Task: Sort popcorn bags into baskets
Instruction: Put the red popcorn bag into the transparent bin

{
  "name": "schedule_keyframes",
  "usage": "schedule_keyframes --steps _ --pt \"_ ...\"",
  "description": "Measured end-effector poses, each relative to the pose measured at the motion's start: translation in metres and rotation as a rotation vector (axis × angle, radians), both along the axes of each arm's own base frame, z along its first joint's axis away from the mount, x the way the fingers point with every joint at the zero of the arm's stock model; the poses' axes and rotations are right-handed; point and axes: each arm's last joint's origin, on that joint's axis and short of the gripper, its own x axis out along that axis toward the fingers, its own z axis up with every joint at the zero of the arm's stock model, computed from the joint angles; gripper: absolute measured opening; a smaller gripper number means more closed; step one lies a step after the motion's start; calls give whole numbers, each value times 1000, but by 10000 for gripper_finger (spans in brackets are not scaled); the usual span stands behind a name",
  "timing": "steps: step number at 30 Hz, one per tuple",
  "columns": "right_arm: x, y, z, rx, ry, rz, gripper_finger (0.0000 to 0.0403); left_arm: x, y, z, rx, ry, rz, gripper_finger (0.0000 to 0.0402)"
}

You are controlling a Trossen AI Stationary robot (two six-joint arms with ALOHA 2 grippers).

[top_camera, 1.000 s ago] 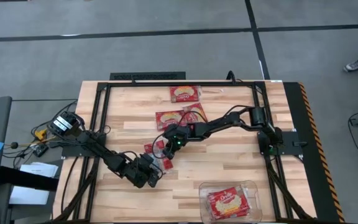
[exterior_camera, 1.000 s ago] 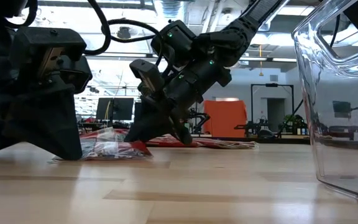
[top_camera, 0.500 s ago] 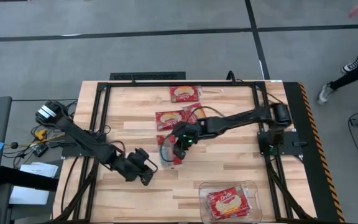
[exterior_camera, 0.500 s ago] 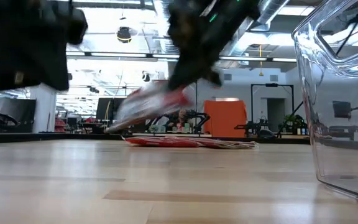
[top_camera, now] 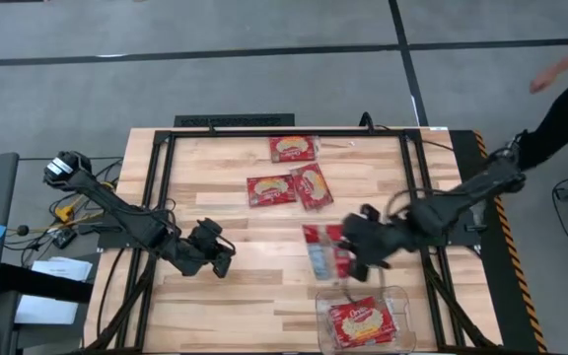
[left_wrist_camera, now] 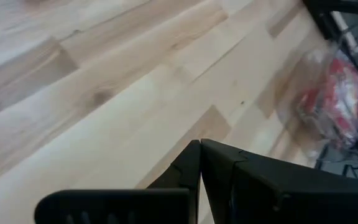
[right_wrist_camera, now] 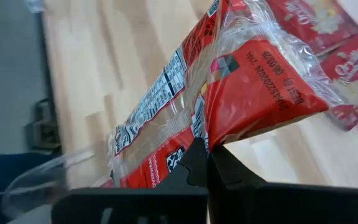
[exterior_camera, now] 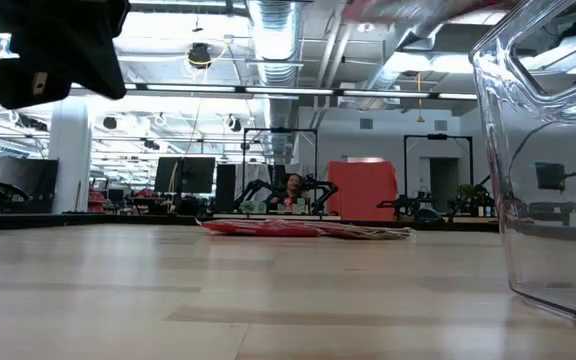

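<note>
Bag (top_camera: 322,251) now near basket (top_camera: 402,296), lengthwise.

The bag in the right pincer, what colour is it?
Red under clear wrap, with small white print, on the bag in the right pincer. Right wrist view shows it best.

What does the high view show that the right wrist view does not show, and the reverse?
Only the high view shows the left gripper, shut and holding nothing over bare wood, the whole clear basket with bags inside, and a bag alone at the table's far edge.

Only the right wrist view shows the carried bag's printed label and the jaws pinching its wrapper.

Both show the right gripper shut on the popcorn bag, and two bags lying together on the table.
</note>
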Motion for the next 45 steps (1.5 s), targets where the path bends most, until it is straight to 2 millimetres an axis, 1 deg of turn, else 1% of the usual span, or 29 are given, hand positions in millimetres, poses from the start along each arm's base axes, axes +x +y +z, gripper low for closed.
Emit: schedule_keyframes --steps 5,7,10,13,16,19,22,27,30,34,38,41,45 --pt "-40 24 7 4 44 127 3 0 0 0 2 6 1 0" --pt "-54 30 9 -2 101 135 3 0 0 0 0 7 0 0" --pt "-67 41 16 -43 182 184 3 0 0 0 -11 4 9 0" --pt "-71 55 26 -78 232 318 3 0 0 0 -13 3 13 0" --pt "-68 71 33 -77 236 451 3 0 0 0 -13 4 12 0" --pt "-56 82 34 -62 254 555 3 -1 1 -1 -7 10 13 0" --pt "-40 97 22 -73 300 696 3 -1 1 -1 0 12 17 0" --pt "-16 106 -3 -81 399 888 5 -2 1 -3 12 30 17 0" --pt "1 107 -18 -70 447 979 3 -3 2 -4 24 39 22 0" --pt "15 105 -29 -74 451 1095 6 -3 2 -4 30 44 24 0" --pt "25 99 -30 -77 402 1158 15 -3 3 -4 31 45 24 0" --pt "36 93 -28 -78 338 1160 11 -3 3 -4 32 46 24 0" --pt "42 86 -28 -60 328 1164 7 -4 3 -5 36 51 24 0"
